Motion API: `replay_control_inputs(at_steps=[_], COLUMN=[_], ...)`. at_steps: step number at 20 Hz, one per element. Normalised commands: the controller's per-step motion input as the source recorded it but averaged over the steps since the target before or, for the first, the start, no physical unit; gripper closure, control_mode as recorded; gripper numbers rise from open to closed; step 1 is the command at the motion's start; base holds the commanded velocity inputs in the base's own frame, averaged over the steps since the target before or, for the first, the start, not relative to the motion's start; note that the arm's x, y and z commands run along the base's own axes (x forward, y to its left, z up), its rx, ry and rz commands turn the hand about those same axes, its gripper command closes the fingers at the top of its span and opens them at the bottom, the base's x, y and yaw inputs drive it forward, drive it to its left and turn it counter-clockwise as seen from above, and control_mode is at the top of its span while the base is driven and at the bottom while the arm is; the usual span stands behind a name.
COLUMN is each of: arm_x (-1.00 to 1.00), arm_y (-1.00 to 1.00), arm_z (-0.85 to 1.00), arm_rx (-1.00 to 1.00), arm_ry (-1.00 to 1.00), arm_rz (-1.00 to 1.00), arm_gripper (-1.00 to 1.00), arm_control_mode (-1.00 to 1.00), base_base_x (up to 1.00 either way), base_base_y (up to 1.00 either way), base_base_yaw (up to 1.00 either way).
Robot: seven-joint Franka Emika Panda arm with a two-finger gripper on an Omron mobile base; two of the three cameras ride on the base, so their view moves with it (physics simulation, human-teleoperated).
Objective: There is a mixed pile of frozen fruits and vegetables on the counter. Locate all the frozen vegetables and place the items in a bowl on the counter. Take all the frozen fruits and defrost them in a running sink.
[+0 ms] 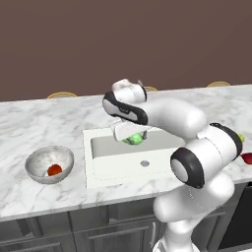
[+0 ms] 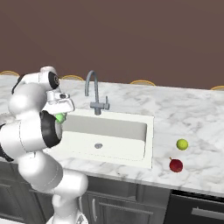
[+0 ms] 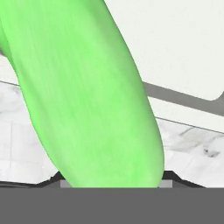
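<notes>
Bright green pointed vegetable [image 1: 134,140], left base view: it hangs at centre frame beneath the white arm's pincer [image 1: 129,136], over the back middle part of the large white rectangular sink [image 1: 118,167]. The pincer is closed on this vegetable. At left frame, the round shallow grey mottled bowl [image 1: 38,163] stands on the white marble table [image 1: 44,123] and holds the small red-orange round tomato-like item [image 1: 54,170]. At the right edge, the dark red pointed piece [image 1: 247,158] lies on the table, with a sliver of the yellow-green ball [image 1: 241,138] just above it, mostly hidden by the arm.

Right base view: the green vegetable shows as a small patch at left frame under the pincer, by the sink's left rim. The tall grey gooseneck faucet [image 2: 94,92] stands behind the sink at upper centre. At right frame, ball and dark red piece lie near each other on the table, well apart from the sink.

Hand view: the green vegetable runs from top left to bottom centre, close to the camera; white basin wall lies upper right, marble below it.
</notes>
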Motion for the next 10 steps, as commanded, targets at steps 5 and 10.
replay_control_inputs(at_steps=[5,10], arm_x=[0.37,0.23], arm_y=[0.98,1.0], arm_z=[-0.22,-0.15], arm_rx=[-0.01,0.0], arm_ry=[-0.05,-0.13], arm_rz=[0.01,-0.01], arm_gripper=[1.0,1.0], arm_control_mode=[-1.0,-1.0], base_base_x=[0.0,0.0], base_base_y=[0.0,0.0], base_base_yaw=[0.0,0.0])
